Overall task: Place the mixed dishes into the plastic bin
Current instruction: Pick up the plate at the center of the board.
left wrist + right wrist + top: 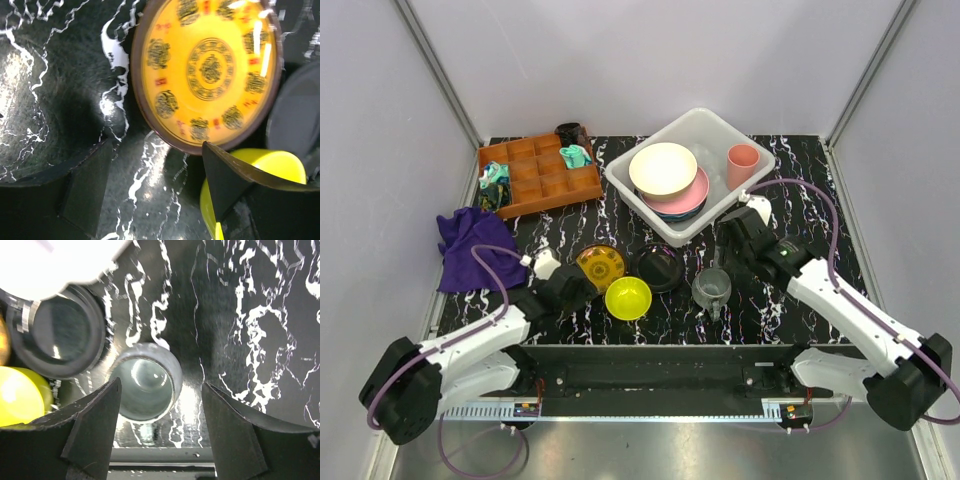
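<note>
Fingers (87, 190) of the left gripper (156, 150) are standing wide apart beside the small yellow bowl (270, 162); the right gripper (161, 385) is hanging open above the grey cylindrical mug (145, 385), near the translucent white plastic bin (642, 200).

Plastic bin (705, 113) holds cream bowl (663, 168), pink cup (743, 160); yellow bowl (628, 298), black saucer (660, 266), grey mug (711, 287) outside.

Bowl (663, 168) atop plates (699, 190) in bin (698, 113), mug (711, 287) on table (790, 170) before it.
</note>
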You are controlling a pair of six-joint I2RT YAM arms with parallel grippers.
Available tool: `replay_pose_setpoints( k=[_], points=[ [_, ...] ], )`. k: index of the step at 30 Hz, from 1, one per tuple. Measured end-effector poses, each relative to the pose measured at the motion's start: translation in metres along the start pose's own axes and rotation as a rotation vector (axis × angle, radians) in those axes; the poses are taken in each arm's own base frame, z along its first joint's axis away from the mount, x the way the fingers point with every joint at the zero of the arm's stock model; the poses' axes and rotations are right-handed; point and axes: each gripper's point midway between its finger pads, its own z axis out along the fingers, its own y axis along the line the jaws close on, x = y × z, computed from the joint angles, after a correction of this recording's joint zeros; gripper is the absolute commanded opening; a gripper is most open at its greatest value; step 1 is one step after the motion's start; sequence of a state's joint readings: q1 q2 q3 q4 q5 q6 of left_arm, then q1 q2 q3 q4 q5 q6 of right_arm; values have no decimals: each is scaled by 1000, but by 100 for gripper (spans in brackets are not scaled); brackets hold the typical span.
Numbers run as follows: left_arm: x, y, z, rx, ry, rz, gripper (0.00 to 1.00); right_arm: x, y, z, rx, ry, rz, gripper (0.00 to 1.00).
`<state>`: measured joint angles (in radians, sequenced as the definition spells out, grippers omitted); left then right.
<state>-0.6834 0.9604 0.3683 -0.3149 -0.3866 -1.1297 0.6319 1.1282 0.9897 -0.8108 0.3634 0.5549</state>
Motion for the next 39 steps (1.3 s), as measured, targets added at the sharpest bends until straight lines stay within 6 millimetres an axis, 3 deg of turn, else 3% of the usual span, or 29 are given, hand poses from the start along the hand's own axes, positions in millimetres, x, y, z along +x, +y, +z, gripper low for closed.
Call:
replay_pose_setpoints(
  k=[5, 11, 14, 18, 26, 32, 39],
  points=[
    [1, -7, 12, 9, 2, -51, 70, -17, 2, -14, -24, -61, 16, 75],
    [-3, -23, 23, 64, -15, -146, 65, -16, 0, -14, -19, -58, 7, 76],
    [-5, -26, 27, 85, -21, -192, 57, -15, -1, -14, -15, -53, 1, 77],
    [-4, -25, 32, 92, -23, -233, 46, -13, -2, -14, -9, -45, -7, 77],
    [-2, -26, 35, 107, -13, -264, 34, -12, -1, -11, -1, -32, -15, 77],
    [-2, -24, 37, 108, -10, -279, 34, -12, -2, -10, 0, -30, -18, 78],
    [-2, -23, 40, 102, -11, -294, 19, -10, -1, -9, 0, -23, -22, 77]
  ],
)
